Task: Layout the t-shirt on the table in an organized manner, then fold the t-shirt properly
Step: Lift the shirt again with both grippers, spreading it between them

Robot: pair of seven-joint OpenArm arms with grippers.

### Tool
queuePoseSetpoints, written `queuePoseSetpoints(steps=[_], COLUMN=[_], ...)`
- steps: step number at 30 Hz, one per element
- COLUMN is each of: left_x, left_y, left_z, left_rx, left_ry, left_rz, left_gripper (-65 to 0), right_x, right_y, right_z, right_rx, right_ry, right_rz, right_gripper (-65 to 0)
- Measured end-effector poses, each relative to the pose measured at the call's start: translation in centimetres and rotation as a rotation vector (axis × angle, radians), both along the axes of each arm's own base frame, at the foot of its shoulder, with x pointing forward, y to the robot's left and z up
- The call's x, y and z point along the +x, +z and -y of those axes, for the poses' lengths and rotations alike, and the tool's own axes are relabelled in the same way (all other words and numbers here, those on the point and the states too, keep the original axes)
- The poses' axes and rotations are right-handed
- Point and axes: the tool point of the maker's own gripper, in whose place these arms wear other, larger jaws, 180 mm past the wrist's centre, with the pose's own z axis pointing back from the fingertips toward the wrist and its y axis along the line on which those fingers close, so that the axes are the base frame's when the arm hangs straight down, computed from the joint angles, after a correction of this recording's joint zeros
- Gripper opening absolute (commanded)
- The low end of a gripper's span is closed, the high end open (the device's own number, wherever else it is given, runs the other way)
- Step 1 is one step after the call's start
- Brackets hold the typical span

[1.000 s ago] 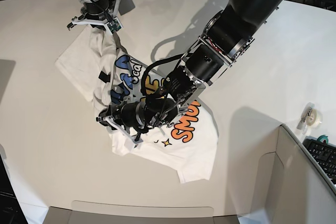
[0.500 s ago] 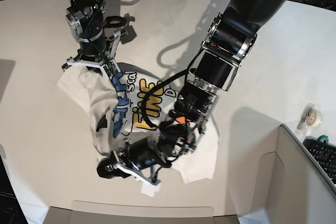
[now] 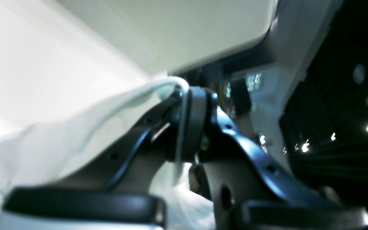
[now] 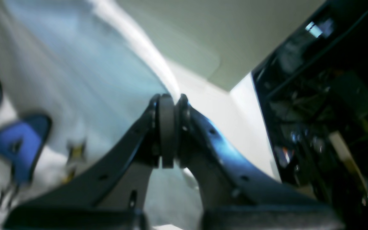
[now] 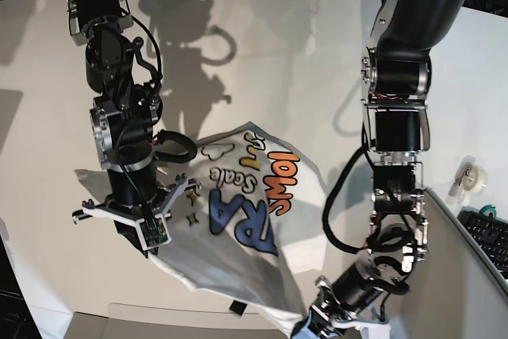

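The white t-shirt [image 5: 238,228] with blue and orange bubble letters hangs stretched in the air above the table [image 5: 302,53], near its front edge. My right gripper [image 5: 151,237], on the left in the base view, is shut on the shirt's left edge. At the bottom right, my left gripper [image 5: 305,325] is shut on the shirt's low corner. The left wrist view shows the left gripper [image 3: 184,102] clamping a white hem of the t-shirt [image 3: 59,140]. In the right wrist view the right gripper [image 4: 168,102] pinches the printed t-shirt [image 4: 59,80].
A grey box-like panel [image 5: 452,275] stands at the lower right, with a keyboard [image 5: 488,236] and a tape roll [image 5: 472,176] beside it. The table's front edge [image 5: 159,319] runs just below the hanging shirt.
Both arms have swung toward the table's front edge and apart. The shirt has gone from bunched on the table to lifted and spread between the two grippers.
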Motion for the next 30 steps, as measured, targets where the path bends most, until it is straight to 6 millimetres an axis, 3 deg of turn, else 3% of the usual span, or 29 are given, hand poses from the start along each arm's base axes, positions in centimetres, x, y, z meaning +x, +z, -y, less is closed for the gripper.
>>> queuePoseSetpoints(steps=[3, 6, 11, 16, 18, 23, 27, 30], left_x=[0.5, 0.5, 0.9, 1.5, 1.5, 0.7, 0.0, -0.2], left_y=[2.5, 5.1, 9.8, 12.3, 13.5, 18.7, 23.0, 24.4], left_z=[-2.1, -3.4, -8.2, -7.9, -8.7, -13.1, -14.4, -14.8], left_rx=[-0.012, -0.029, -0.042, -0.064, -0.052, -0.013, -0.024, -0.032], left_ry=[0.027, 0.017, 0.109, 0.098, 0.105, 0.187, 0.21, 0.215], left_rz=[0.044, 0.086, 0.173, 0.193, 0.211, 0.307, 0.383, 0.4], left_gripper=[-64.4, -64.4, -64.4, -64.4, -64.4, -64.4, -64.4, -64.4], right_x=[1.1, 2.1, 4.3, 5.8, 6.2, 7.5, 7.7, 8.0], right_y=[1.4, 3.9, 6.9, 11.4, 13.0, 16.0, 19.5, 21.2], right_z=[-0.5, -2.7, -5.0, -7.0, -7.7, -10.5, -11.5, -11.4], right_rx=[0.024, 0.091, 0.135, 0.178, 0.194, 0.237, 0.239, 0.226], right_ry=[-0.005, 0.023, 0.076, 0.108, 0.115, 0.156, 0.191, 0.189], right_rz=[0.02, 0.077, 0.158, 0.243, 0.269, 0.288, 0.374, 0.405], right_gripper=[-65.0, -65.0, -65.0, -65.0, -65.0, -65.0, -65.0, -65.0])
